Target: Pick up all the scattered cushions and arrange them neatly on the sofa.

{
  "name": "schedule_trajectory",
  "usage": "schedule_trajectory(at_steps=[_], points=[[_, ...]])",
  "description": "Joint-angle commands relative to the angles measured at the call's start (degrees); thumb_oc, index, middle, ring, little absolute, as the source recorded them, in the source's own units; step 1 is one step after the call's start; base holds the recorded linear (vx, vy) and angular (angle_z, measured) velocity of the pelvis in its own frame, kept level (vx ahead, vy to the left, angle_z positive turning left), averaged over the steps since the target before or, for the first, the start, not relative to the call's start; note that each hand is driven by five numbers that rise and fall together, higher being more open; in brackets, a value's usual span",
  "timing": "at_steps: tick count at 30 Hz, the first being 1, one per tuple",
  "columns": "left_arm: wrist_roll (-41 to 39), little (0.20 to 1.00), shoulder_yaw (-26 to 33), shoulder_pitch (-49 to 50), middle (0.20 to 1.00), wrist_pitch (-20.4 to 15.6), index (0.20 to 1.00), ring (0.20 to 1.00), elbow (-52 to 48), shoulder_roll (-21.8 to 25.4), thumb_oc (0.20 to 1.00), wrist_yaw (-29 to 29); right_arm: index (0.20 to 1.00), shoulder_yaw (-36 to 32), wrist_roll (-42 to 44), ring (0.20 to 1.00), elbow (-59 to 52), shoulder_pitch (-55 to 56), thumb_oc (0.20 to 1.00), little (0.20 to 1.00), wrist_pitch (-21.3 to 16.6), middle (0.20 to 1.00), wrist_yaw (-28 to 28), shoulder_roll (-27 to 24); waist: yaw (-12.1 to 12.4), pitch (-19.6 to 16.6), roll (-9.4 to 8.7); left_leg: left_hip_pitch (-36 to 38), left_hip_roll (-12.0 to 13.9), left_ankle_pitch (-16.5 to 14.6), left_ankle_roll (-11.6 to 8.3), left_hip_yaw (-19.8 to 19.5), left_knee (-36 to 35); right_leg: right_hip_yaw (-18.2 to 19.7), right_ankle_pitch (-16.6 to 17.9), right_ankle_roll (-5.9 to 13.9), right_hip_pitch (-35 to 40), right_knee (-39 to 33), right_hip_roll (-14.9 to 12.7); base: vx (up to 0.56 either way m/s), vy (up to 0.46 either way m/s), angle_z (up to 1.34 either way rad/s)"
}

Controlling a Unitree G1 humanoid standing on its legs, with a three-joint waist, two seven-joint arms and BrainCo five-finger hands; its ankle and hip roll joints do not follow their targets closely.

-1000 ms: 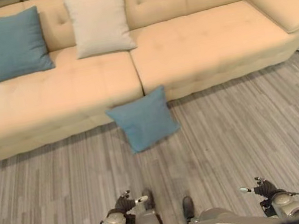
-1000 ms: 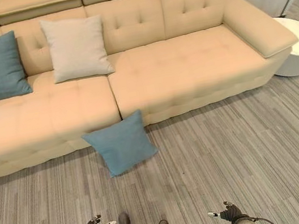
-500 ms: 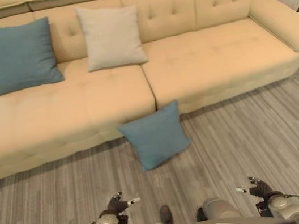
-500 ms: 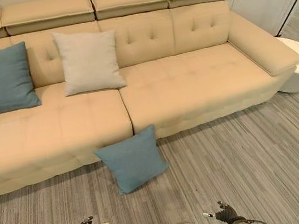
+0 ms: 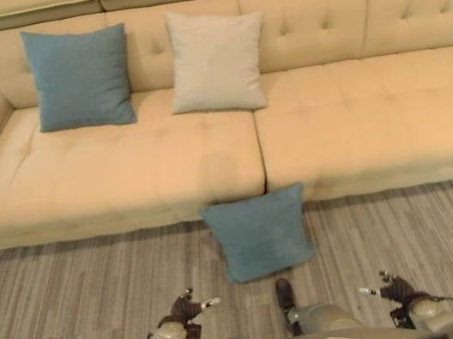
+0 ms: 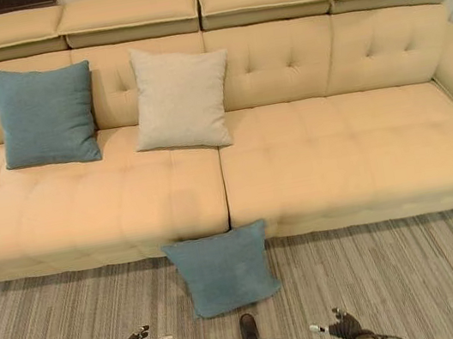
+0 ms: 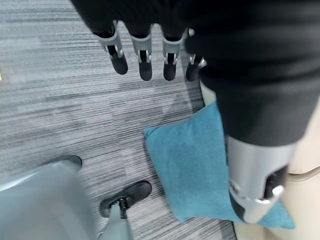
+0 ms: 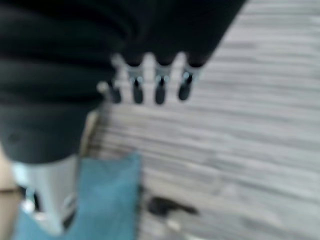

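- Two cushions point(image 6: 46, 114) point(image 6: 180, 98) lean side by side against the sofa point(image 6: 355, 157) backrest, on its left half.
- A third cushion point(image 6: 224, 270) lies on the floor point(image 6: 417, 268), propped against the sofa's front, near its middle.

floor point(image 6: 418, 276): grey striped carpet | furniture: long beige tufted sofa point(image 6: 336, 151), headrests on top

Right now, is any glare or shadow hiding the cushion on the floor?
No. Left eye view: even light on the blue floor cushion at the sofa front; one bright patch beyond the sofa's arm, away from the cushion. Left wrist view: the left hand covers part of the cushion, with no glare.
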Motion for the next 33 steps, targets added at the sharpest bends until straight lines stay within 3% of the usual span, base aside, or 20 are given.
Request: schedule_trajectory(at_steps=[1, 3, 6, 10, 20, 27, 29, 32, 33], points=[[0.27, 1.000, -2.16, -0.56, 1.000, -0.74, 1.000, 1.000, -2.76, 1.13, 1.000, -0.21, 1.000, -0.47, 1.81, 1.000, -0.68, 1.12, 1.000, 1.000, -0.41, 1.000, -0.45, -3.42, -0.88, 0.61, -0.38, -1.58, 2.59, 5.01, 1.73, 2.61, -17.05, 3.04, -6.49, 7.76, 1.12, 5.76, -1.55, 0.16, 0.061, 0.12], [0.81, 1.000, -2.26, -0.23, 1.000, -0.48, 1.000, 1.000, -2.76, 1.19, 1.000, 0.36, 1.000, -0.40, 0.99, 1.000, -0.87, 0.89, 1.000, 1.000, -0.21, 1.000, -0.88, -3.87, -0.02, 1.18, 0.32, -3.82, 3.17, 8.02, 1.19, 1.63, -20.61, 3.30, -7.91, 8.02, 2.04, 6.17, -1.26, 0.16, 0.108, -0.05], [0.53, 1.000, -2.14, 0.09, 1.000, -0.72, 1.000, 1.000, -2.40, 1.08, 1.000, 0.01, 1.000, -0.25, 1.01, 1.000, -1.52, 0.72, 1.000, 1.000, -0.42, 1.000, -0.68, -3.62, 0.08, 1.12, 0.97, -4.21, 2.32, 8.19, 1.02, 0.55, -20.89, 4.20, -8.76, 8.15, 1.55, 7.98, -1.18, 0.12, 0.140, -0.37], [0.31, 1.000, -1.43, -1.16, 1.000, -0.85, 1.000, 1.000, -2.86, 2.92, 1.000, 0.82, 1.000, 0.55, 0.75, 1.000, -3.81, -1.43, 1.000, 1.000, -0.78, 1.000, -1.16, -3.69, 0.64, 2.47, 0.56, -6.01, 1.28, 6.54, 2.11, 2.22, -19.19, 6.40, -8.49, 9.11, -1.56, 10.08, -2.13, 0.00, 0.144, -0.42], [-2.29, 1.000, -0.21, -4.47, 1.000, -1.95, 1.000, 1.000, -7.26, 6.91, 1.000, 2.92, 1.000, 1.18, 1.75, 1.000, -6.44, -4.99, 1.000, 1.000, -1.61, 1.000, -2.92, -5.25, 1.41, 2.76, -0.35, -10.76, 1.47, 3.06, 3.52, 4.85, -14.25, 8.38, -6.76, 9.85, -6.95, 10.90, -2.83, -0.04, 0.020, -0.26], [-3.05, 1.000, -1.29, -4.68, 1.000, -2.50, 1.000, 1.000, -10.64, 5.99, 1.000, 3.88, 1.000, 2.03, 1.41, 1.000, -6.40, -4.66, 1.000, 1.000, -1.73, 1.000, -3.64, -4.50, 1.67, 2.56, -0.13, -8.63, 1.27, 5.05, 3.02, 3.73, -18.32, 7.59, -5.80, 9.65, -6.12, 8.70, -2.27, 0.00, -0.082, 0.04], [-2.83, 1.000, -1.86, -4.79, 1.000, -2.69, 1.000, 1.000, -11.24, 5.46, 1.000, 4.54, 1.000, 1.82, 1.44, 1.000, -6.45, -4.39, 1.000, 1.000, -1.74, 1.000, -4.23, -4.29, 1.74, 3.24, -0.15, -8.71, 1.12, 7.88, 1.88, 2.20, -19.61, 6.74, -6.19, 8.85, -5.34, 7.62, -1.59, -0.06, -0.166, 0.31], [-3.53, 1.000, -2.09, -5.07, 1.000, -2.83, 1.000, 1.000, -11.71, 4.73, 1.000, 4.31, 1.000, 1.23, 1.77, 1.000, -6.22, -4.27, 1.000, 1.000, -1.82, 1.000, -4.61, -4.60, 1.91, 3.65, -0.38, -10.05, 0.83, 8.68, 1.47, 1.28, -19.15, 5.82, -6.38, 8.17, -5.45, 7.26, -1.53, -0.10, -0.101, 0.67], [-4.12, 1.000, -2.07, -4.72, 1.000, -2.68, 1.000, 1.000, -11.34, 3.92, 1.000, 3.79, 1.000, 0.62, 1.90, 1.000, -5.85, -3.91, 1.000, 1.000, -1.80, 1.000, -4.60, -4.76, 1.49, 3.74, -0.44, -9.45, 0.47, 7.42, 1.63, 0.63, -18.37, 4.70, -6.18, 8.17, -5.38, 7.57, -1.93, -0.06, -0.038, 0.82]])
